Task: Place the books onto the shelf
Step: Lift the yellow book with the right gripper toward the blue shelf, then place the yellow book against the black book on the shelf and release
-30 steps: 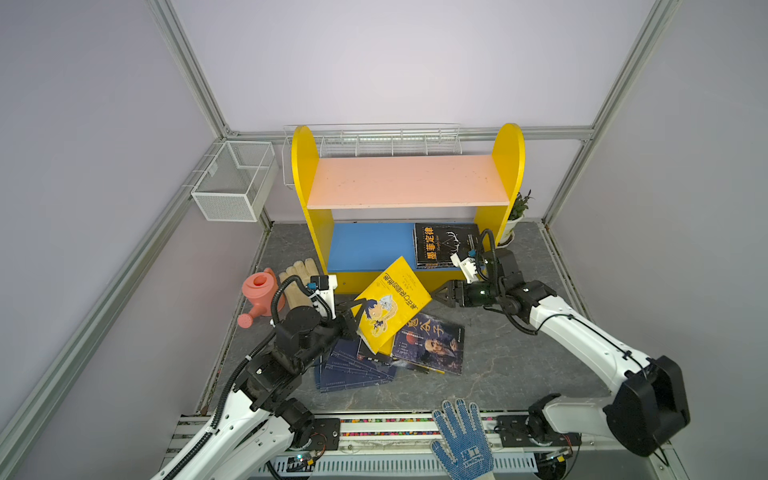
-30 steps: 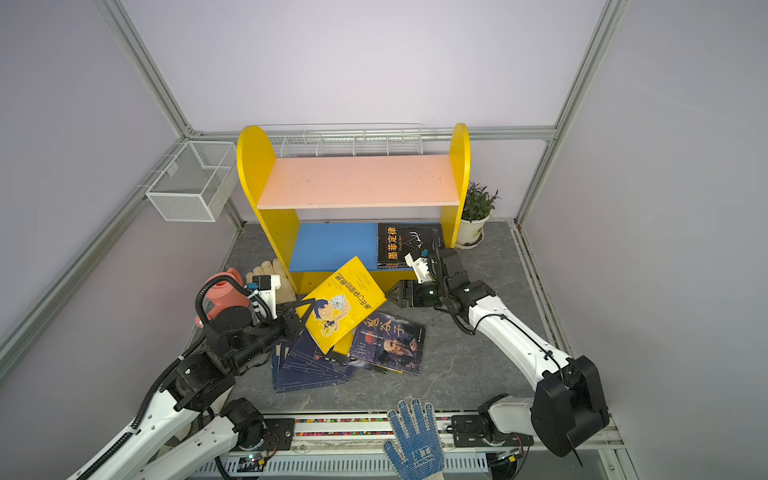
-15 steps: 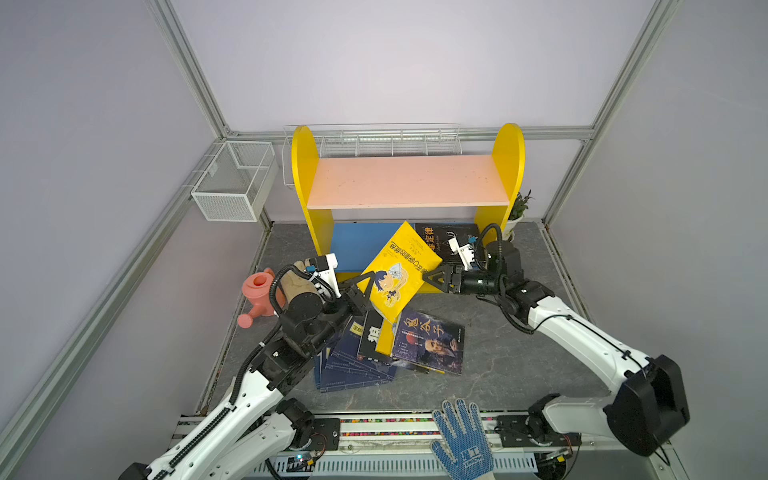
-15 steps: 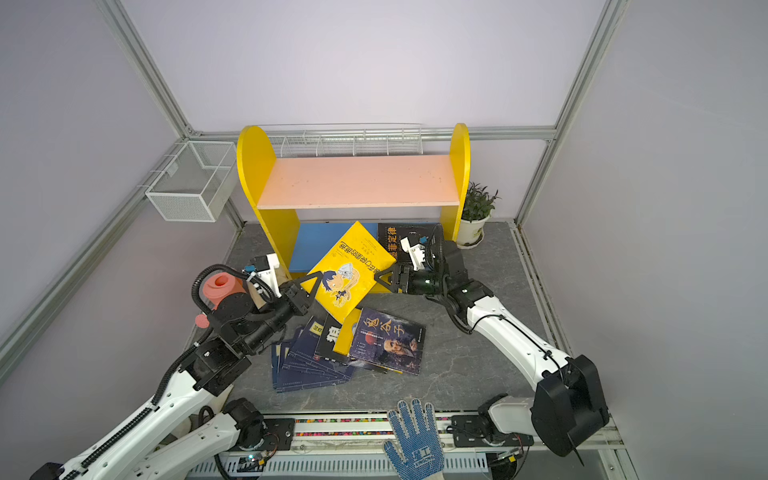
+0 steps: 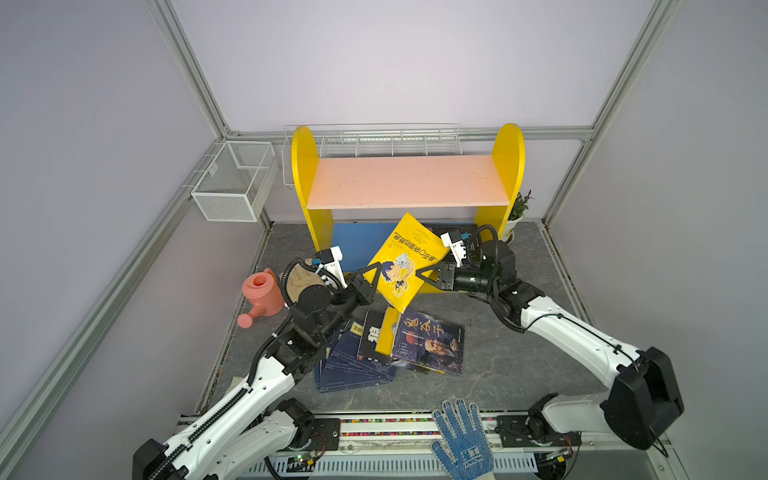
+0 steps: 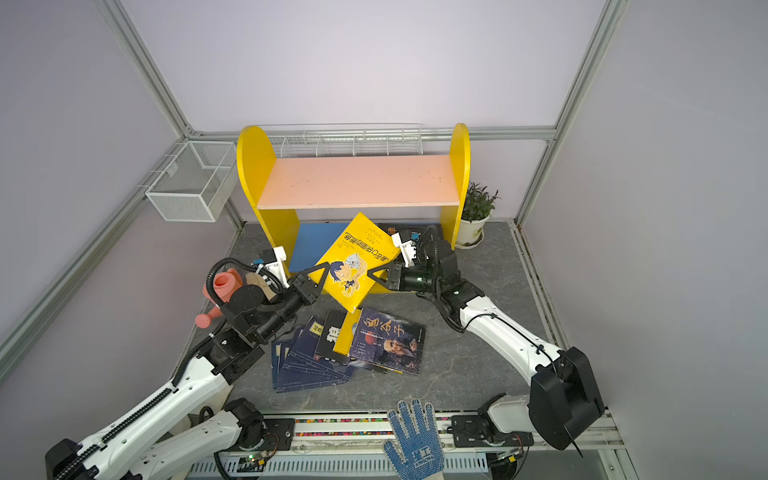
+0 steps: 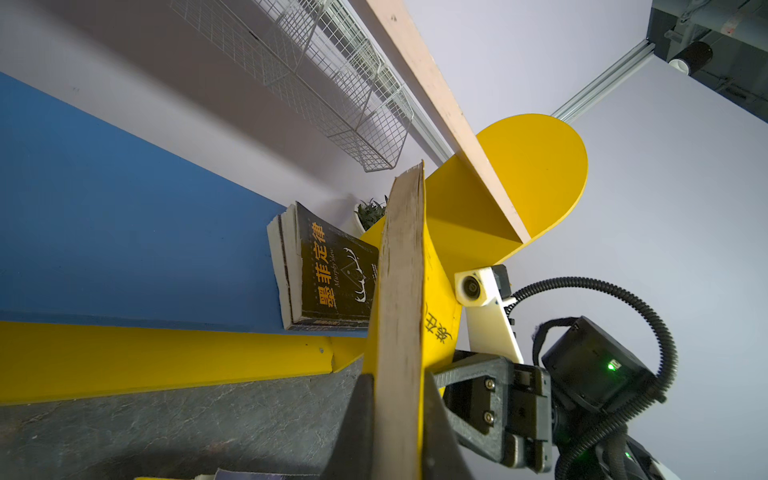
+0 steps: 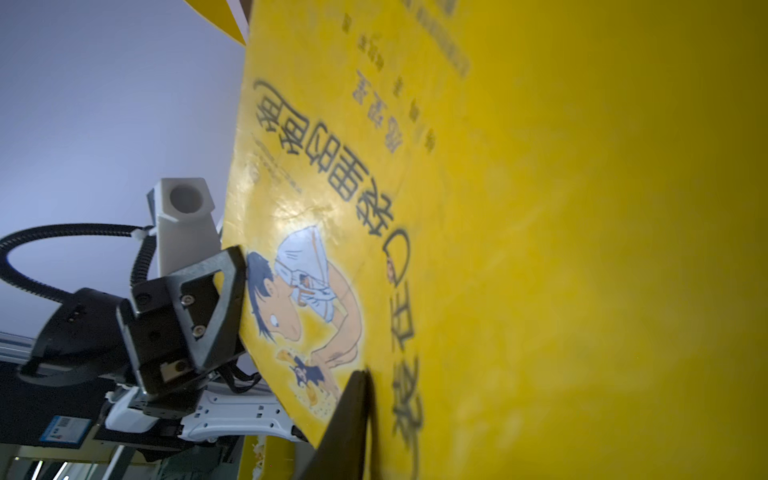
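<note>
Grey worktop (image 5: 519,353), lilac walls | yellow book (image 5: 405,257) tilted in mid-air before the shelf (image 5: 513,149), top corner just under its pink board (image 5: 407,183) | left jaws clamped on one edge, right jaws seemingly clamped opposite | blue board (image 7: 124,208) open beside black book (image 7: 332,274)

Inside a robotics lab's test cell: lilac wall panels (image 5: 395,62) in aluminium framing (image 5: 189,70) enclose a left arm (image 5: 232,405) and right arm (image 5: 577,338) mounted on a base rail (image 5: 382,428).
</note>
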Controlling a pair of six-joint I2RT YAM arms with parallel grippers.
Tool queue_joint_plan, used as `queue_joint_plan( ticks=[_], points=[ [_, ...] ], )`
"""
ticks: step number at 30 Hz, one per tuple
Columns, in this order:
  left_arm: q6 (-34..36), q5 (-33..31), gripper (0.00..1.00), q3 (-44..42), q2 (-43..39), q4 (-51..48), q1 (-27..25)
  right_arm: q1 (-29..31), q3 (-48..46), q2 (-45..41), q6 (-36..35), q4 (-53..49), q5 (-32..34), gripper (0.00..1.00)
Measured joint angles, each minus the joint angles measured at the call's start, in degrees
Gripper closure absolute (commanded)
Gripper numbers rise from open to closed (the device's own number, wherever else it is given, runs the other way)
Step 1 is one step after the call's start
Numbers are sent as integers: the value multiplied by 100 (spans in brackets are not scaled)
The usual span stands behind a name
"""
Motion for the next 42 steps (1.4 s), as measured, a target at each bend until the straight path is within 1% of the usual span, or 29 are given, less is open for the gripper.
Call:
queue_joint_plan(
  ticks=[1,2,3,4,5,10,16,21,28,36,40,42],
  points=[
    [9,-50,47,2,15,-9,0,0,-22,-42,4,11,13,88],
    [-4,-111,34,4,28,-33,0,9,-52,-109,22,17,59,89],
    [-13,-184,27,7,37,-79,0,13,-79,-162,33,22,96,89],
    [-26,-264,23,9,42,-136,0,13,-120,-225,55,31,173,90],
    [-61,-356,21,11,42,-201,0,7,-168,-289,101,68,260,90],
    [-85,-704,19,15,39,-483,0,-59,-330,-393,435,417,802,90],
    [-90,-1012,18,24,42,-953,0,-116,-330,-396,542,573,1637,91],
    [-74,-1143,17,24,35,-1250,0,-190,-330,-393,570,723,2494,92],
    [-46,-1189,17,22,-87,-1528,0,-378,-262,-199,807,898,3418,93],
    [-46,-1244,17,-70,-365,-1622,0,-476,-232,286,1331,1001,4076,93],
    [-46,-1224,17,-177,-385,-1631,0,-461,-199,337,1445,1027,4131,93],
    [-46,-1220,17,-223,-402,-1648,0,-463,-160,372,1512,1027,4131,91]
  ],
)
